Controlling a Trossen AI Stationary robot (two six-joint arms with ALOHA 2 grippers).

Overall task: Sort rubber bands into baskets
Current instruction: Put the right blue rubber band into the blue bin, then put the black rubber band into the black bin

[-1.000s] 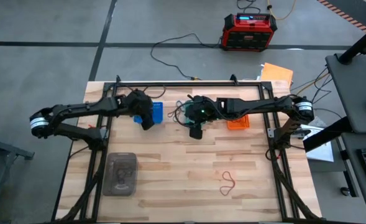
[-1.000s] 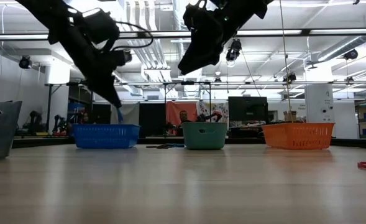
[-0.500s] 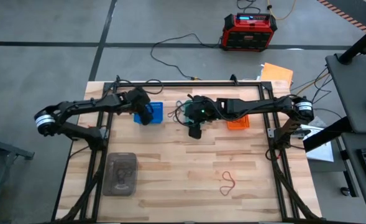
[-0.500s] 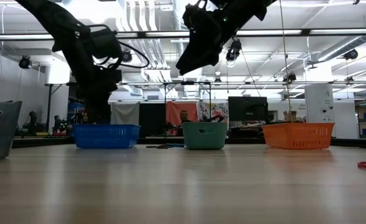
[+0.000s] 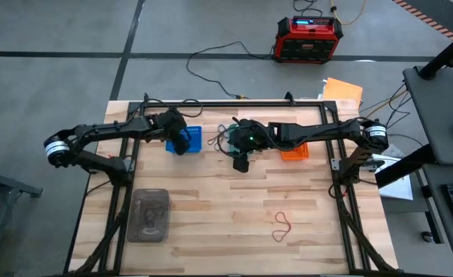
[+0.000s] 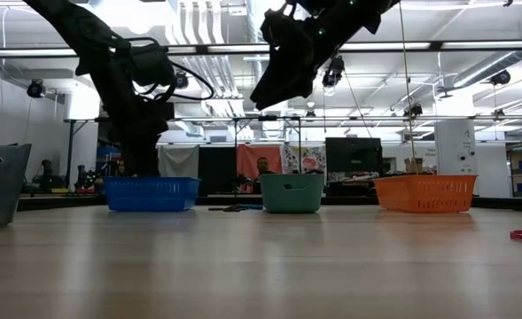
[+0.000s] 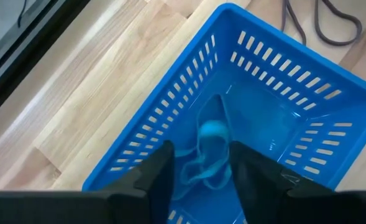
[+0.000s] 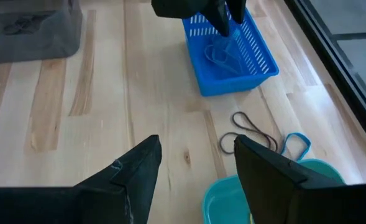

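My left gripper (image 7: 201, 149) points down into the blue basket (image 5: 194, 138), open, with a few blue rubber bands (image 7: 210, 134) lying on the basket floor below its fingers. My right gripper (image 8: 198, 168) hangs open and holds nothing, above the table just in front of the teal basket (image 6: 292, 192), which its arm largely hides in the high view. The orange basket (image 5: 294, 151) stands to the right. Dark rubber bands (image 8: 248, 134) and a blue one (image 8: 296, 144) lie on the table between the blue and teal baskets. A red band (image 5: 282, 225) lies near the front right.
A clear grey container (image 5: 150, 215) stands at the front left. Black frame rails (image 5: 123, 192) run along the table's left, right and far sides. Bare wood lies between the container and the red band.
My left gripper has come down a little over the blue basket and has turned somewhat, still pointing down at a slant. The blue band that showed at its fingertips a second ago is no longer there.
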